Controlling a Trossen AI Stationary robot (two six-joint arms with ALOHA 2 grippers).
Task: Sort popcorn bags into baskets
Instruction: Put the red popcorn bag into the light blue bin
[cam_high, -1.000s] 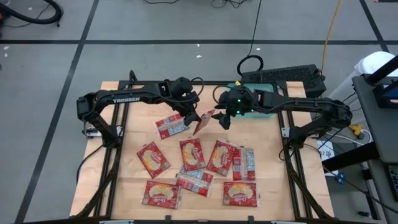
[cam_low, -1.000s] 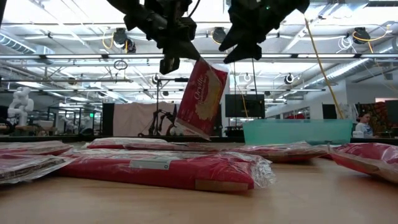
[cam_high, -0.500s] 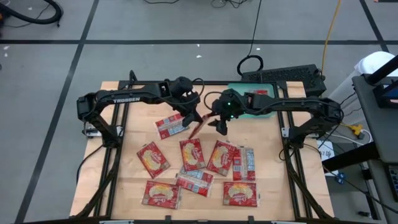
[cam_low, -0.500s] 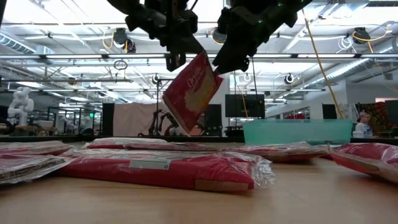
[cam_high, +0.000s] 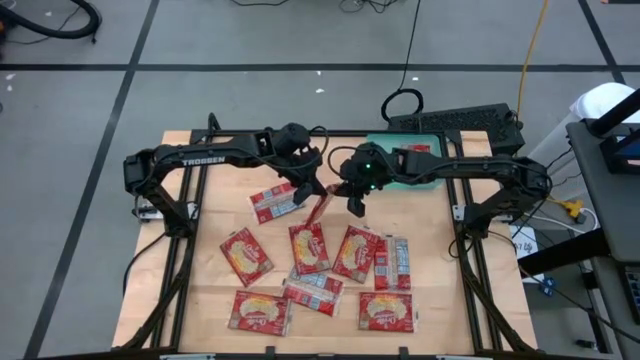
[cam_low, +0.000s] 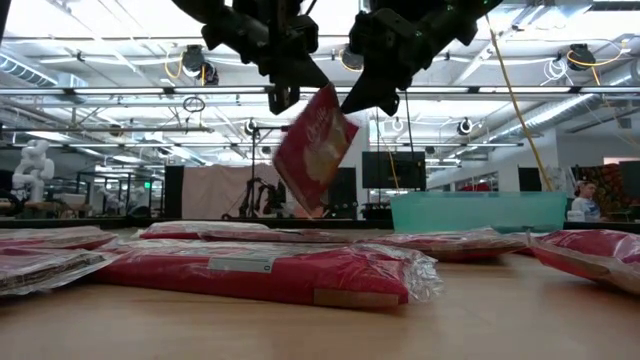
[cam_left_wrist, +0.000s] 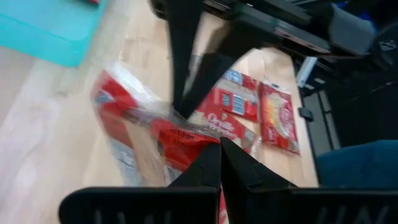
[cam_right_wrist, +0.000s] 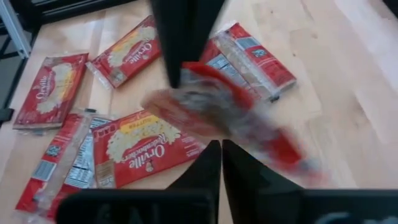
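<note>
From above, a popcorn bag (cam_high: 318, 207) hangs just beside the teal basket (cam_high: 432, 172), pinched by the left gripper (cam_high: 306, 190), while across the tabletop it dangles tilted, clear of the packets (cam_low: 270, 268) lying flat.

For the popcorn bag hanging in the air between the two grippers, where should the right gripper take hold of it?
The lifted popcorn bag hangs tilted from the left gripper, pinched at its top edge. The right gripper would best take the free upper corner on its own side, coming in sideways and closing across the flat faces.
</note>
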